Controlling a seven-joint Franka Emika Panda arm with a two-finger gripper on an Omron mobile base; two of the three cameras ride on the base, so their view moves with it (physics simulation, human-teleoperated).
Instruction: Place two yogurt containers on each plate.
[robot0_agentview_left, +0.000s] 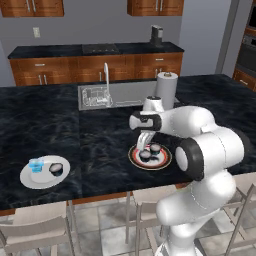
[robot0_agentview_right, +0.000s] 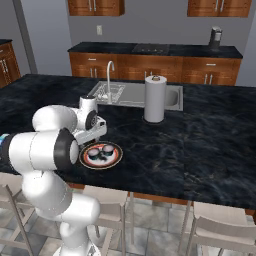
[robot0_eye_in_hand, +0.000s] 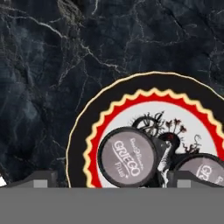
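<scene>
The gripper (robot0_agentview_left: 145, 148) hangs just over the patterned plate (robot0_agentview_left: 135, 159) on the dark counter (robot0_agentview_left: 60, 120). Its jaws are open and hold nothing. Two dark yogurt cups (robot0_eye_in_hand: 127, 157) sit on that plate. The white plate (robot0_agentview_left: 27, 179) holds a blue cup (robot0_agentview_left: 35, 167) and a dark cup (robot0_agentview_left: 56, 169).

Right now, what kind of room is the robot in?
It looks like a kitchen. There's a sink with a tap set in the dark marble counter, wooden cabinets along the back wall, and a paper towel roll standing beside the sink.
</scene>
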